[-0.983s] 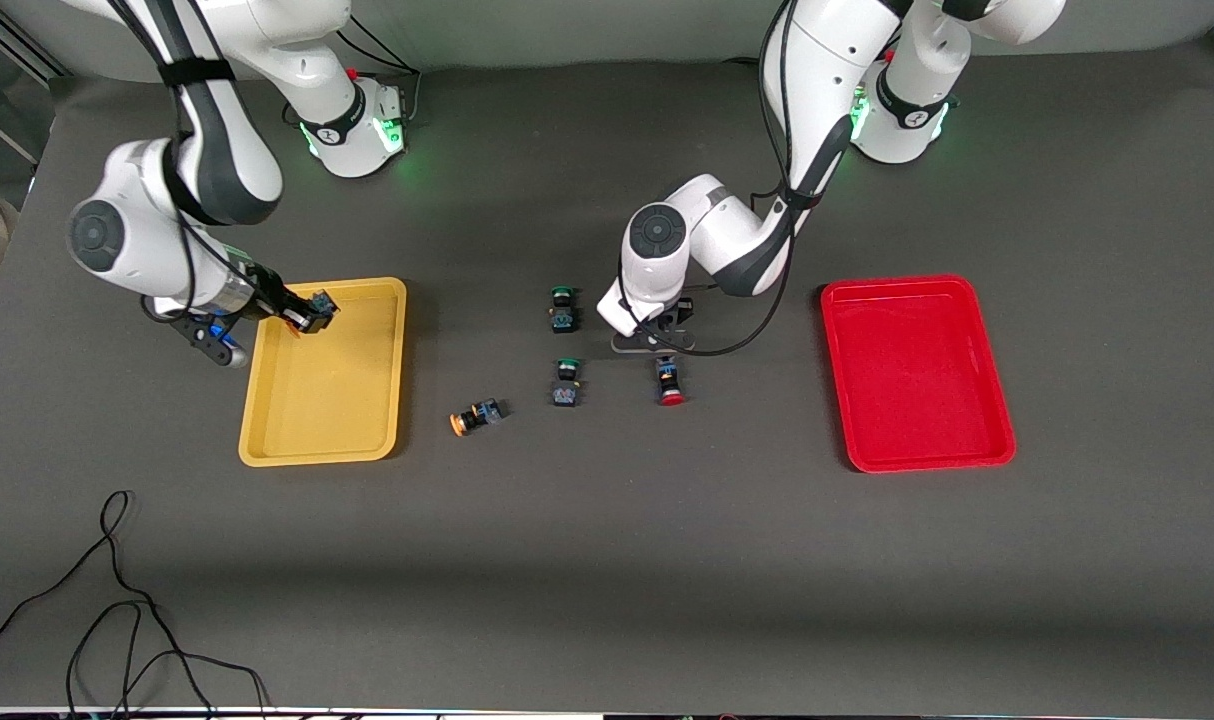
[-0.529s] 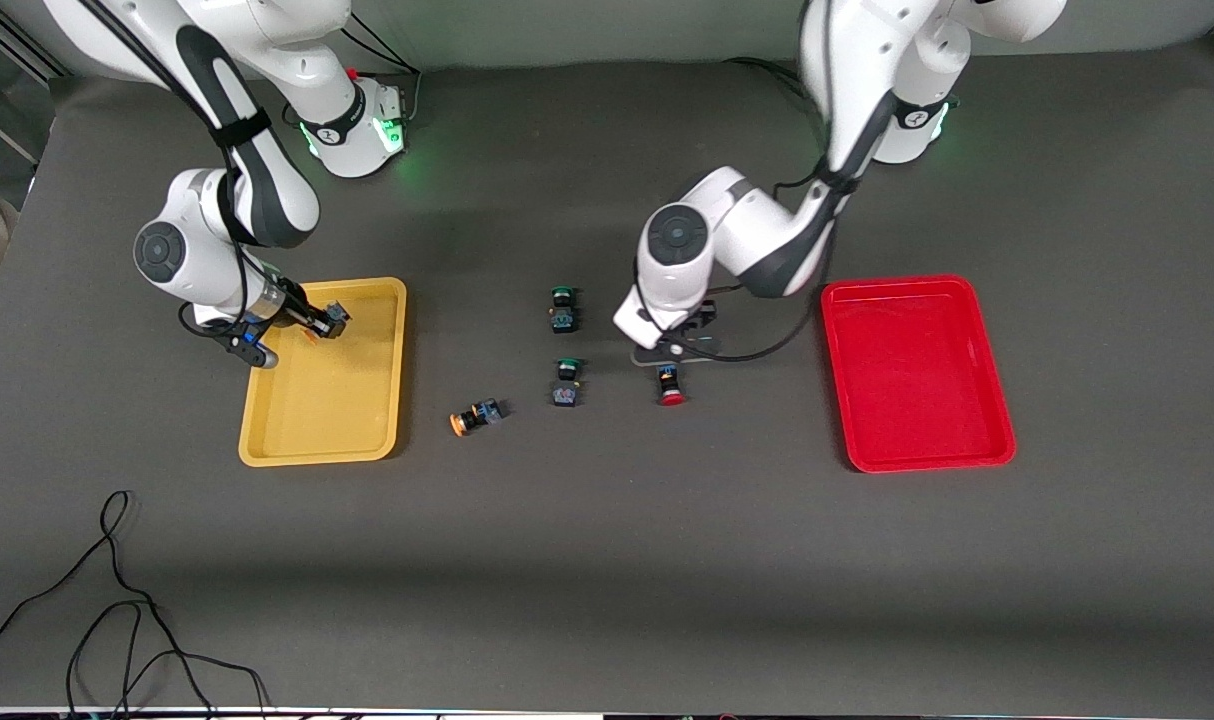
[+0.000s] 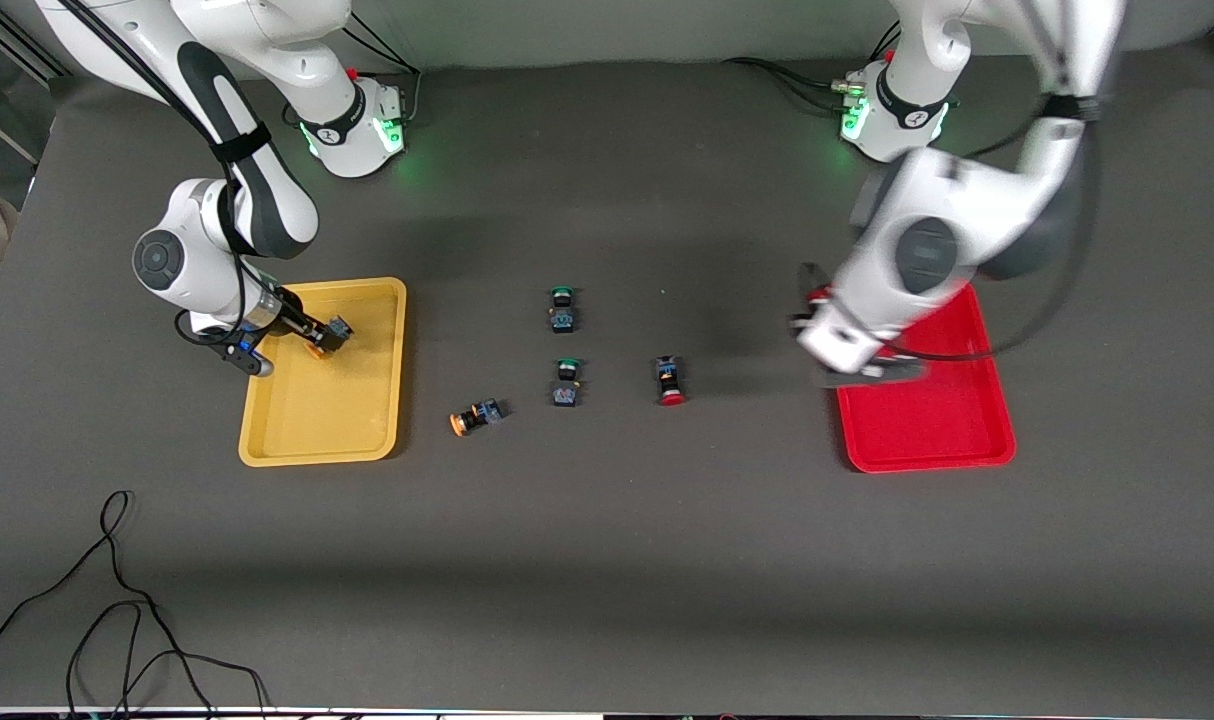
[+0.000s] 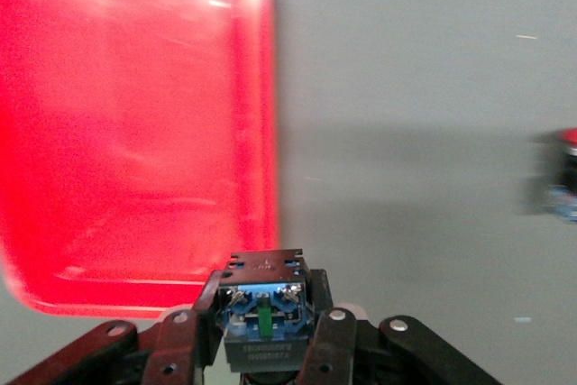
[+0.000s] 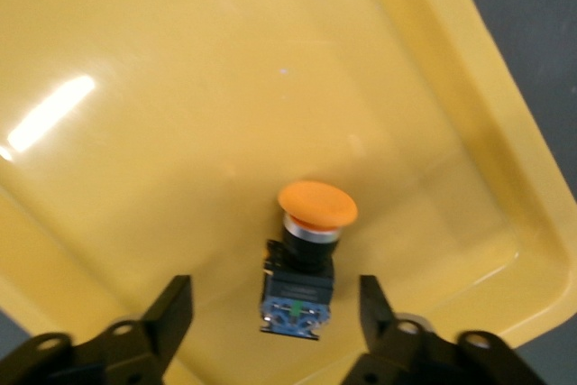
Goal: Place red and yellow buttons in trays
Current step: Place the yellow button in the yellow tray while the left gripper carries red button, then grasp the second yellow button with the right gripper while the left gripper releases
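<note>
My right gripper (image 3: 327,336) (image 5: 275,299) is open low over the yellow tray (image 3: 322,455) (image 5: 180,87). A yellow button (image 3: 318,349) (image 5: 311,223) lies in the tray between its spread fingers. My left gripper (image 3: 859,368) (image 4: 263,313) is shut on a dark-bodied button (image 4: 264,299) whose cap is hidden. It is in the air over the edge of the red tray (image 3: 927,430) (image 4: 135,132) that faces the middle of the table. A red button (image 3: 670,383) (image 4: 563,178) and a second yellow button (image 3: 472,417) lie on the mat.
Two green-capped switches (image 3: 562,308) (image 3: 566,382) stand mid-table between the trays. A black cable (image 3: 117,600) lies on the mat near the front camera, at the right arm's end.
My left arm swung from mid-table to the red tray, carrying its button. My right gripper dropped lower in the yellow tray and opened, letting the yellow button go.
</note>
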{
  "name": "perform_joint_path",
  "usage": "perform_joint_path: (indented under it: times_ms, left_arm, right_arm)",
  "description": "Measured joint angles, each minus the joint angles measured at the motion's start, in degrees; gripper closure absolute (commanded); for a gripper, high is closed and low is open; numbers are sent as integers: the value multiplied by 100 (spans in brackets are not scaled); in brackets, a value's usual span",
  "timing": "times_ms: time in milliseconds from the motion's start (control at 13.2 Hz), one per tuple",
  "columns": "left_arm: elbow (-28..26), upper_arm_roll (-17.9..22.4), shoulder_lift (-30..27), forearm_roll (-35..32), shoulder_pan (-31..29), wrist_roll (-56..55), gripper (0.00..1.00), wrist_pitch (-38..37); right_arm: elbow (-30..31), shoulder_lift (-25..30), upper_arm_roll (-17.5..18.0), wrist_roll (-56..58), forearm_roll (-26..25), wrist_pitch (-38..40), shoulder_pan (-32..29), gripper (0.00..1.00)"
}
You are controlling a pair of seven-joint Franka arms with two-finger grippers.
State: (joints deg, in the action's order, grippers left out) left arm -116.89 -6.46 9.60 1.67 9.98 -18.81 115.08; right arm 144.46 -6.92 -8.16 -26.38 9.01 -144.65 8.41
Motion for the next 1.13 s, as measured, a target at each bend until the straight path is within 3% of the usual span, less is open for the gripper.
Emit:
perform_joint_path:
  times_ms: [227,529,605,680,756,907,1134]
  left_arm:
    - [-273,24,275,-18,-873,1060,100,670]
    - [-409,-76,1254,-92,-891,1177,100,2057]
    - [-431,-88,1445,-117,-863,1176,64,2281]
    - [-436,-92,1580,-159,-855,1176,11,2410]
    - [-433,-90,1635,-207,-861,1176,1,2431]
    - [-369,-82,1561,-236,-874,1176,1,2263]
    - [-21,-85,1034,-240,-879,1168,1,1254]
  right_arm:
    - [-754,239,44,-296,3,944,27,0]
    - [-2115,5,740,-1429,9,1659,99,0]
    - [-2399,-222,923,-1699,10,1659,132,0]
    - [-2680,-510,1081,-1970,11,1653,153,0]
    - [-2969,-849,1265,-2303,11,1638,156,0]
    - [-3425,-1470,1562,-2881,10,1501,200,0]
    - [-3628,-2169,1642,-3351,9,1058,439,0]
